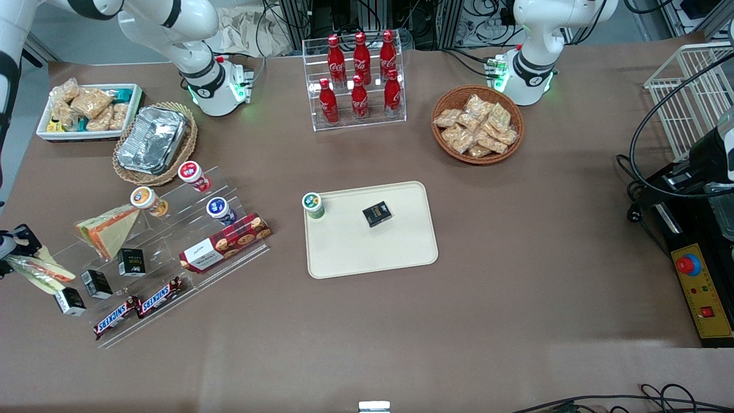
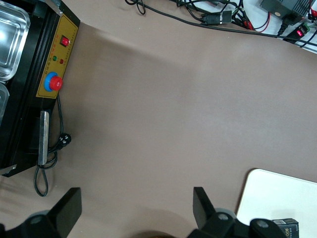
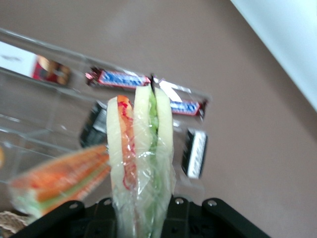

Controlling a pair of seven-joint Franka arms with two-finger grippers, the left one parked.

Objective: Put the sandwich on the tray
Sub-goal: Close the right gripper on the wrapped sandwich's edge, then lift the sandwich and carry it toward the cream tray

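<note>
Gripping the sandwich point(image 1: 40, 274) in the gripper point(image 1: 14, 252), fingers clamped on the wrapped wedge, at the working arm's end of the table, just off the outer edge of the clear acrylic display stand point(image 1: 166, 252). Hanging lifted above the table, with the cut edge turned outward, showing a red stripe and a green stripe between pale bread slices point(image 3: 141, 158). Sitting well apart from the tray point(image 1: 401, 252), which is lying near the table's middle and carrying a small black box point(image 1: 377, 214) and a green-lidded cup point(image 1: 313, 205) at its corner. Resting on the stand beside the gripper, the orange-banded wedge point(image 1: 109, 229); lying lower on the stand, small black boxes point(image 1: 96, 283) and two Snickers bars point(image 1: 137, 308), also showing in the right wrist view underneath the held sandwich.
</note>
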